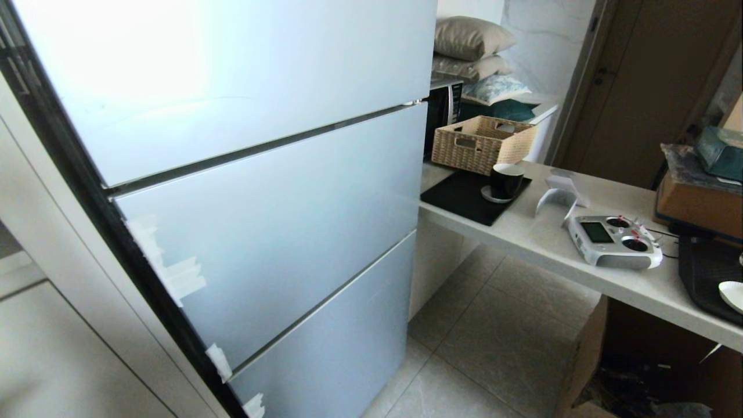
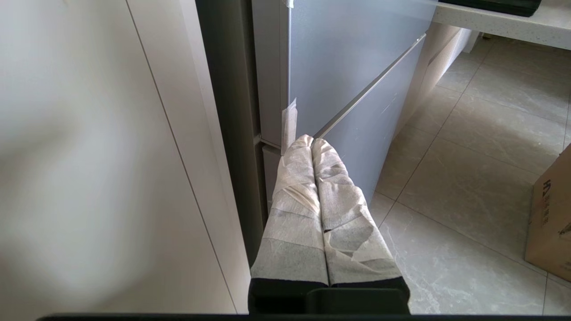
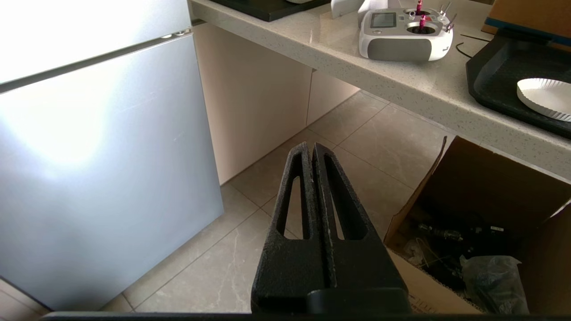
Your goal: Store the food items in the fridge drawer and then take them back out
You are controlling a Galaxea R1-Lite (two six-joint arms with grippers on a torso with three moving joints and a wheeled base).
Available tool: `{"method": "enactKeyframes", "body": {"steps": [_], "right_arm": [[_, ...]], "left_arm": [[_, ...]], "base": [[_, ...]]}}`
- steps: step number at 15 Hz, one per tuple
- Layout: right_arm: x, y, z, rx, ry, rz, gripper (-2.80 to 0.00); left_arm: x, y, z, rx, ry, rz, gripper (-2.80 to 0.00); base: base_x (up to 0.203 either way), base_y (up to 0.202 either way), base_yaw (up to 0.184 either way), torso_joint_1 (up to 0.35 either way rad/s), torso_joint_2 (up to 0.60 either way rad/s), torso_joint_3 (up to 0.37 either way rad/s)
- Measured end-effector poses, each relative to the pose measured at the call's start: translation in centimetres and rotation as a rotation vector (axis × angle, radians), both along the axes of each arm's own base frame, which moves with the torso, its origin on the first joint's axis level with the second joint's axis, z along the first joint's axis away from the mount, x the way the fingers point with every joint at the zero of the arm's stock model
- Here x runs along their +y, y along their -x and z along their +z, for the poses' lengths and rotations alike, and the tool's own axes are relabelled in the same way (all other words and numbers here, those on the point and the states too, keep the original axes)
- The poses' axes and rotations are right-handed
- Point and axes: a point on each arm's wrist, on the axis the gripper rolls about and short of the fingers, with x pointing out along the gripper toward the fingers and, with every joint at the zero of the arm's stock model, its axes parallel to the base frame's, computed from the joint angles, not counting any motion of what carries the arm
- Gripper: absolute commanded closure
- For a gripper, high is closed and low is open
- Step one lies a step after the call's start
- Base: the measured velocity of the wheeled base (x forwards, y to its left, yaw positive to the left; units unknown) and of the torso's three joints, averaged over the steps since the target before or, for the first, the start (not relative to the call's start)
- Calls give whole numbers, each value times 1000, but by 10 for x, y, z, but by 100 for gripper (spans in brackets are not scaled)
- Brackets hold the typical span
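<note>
- Two grippers hang low before the closed fridge [image 1: 261,191], neither holding anything: the left gripper [image 2: 311,141], wrapped in white tape, has its fingers pressed together near the fridge's lower left corner; the right gripper [image 3: 310,146], black, is likewise closed over the floor tiles [image 3: 383,147].
- No food items or fridge drawer can be seen; all three frosted panels are closed.
- On the right, the countertop [image 1: 522,232] carries a remote controller [image 1: 614,241], wicker basket [image 1: 483,143] and cup [image 1: 506,180].

No legible text — anywhere.
</note>
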Motion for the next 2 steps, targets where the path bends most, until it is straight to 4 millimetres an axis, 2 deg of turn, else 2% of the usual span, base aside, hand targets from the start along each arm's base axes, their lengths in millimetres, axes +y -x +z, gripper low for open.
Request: {"method": "enactKeyframes", "body": {"steps": [2], "right_arm": [[0, 0, 0, 0, -1, 1, 0]], "left_arm": [[0, 0, 0, 0, 0, 0, 0]], "base": [[0, 0, 0, 0, 0, 0]]}}
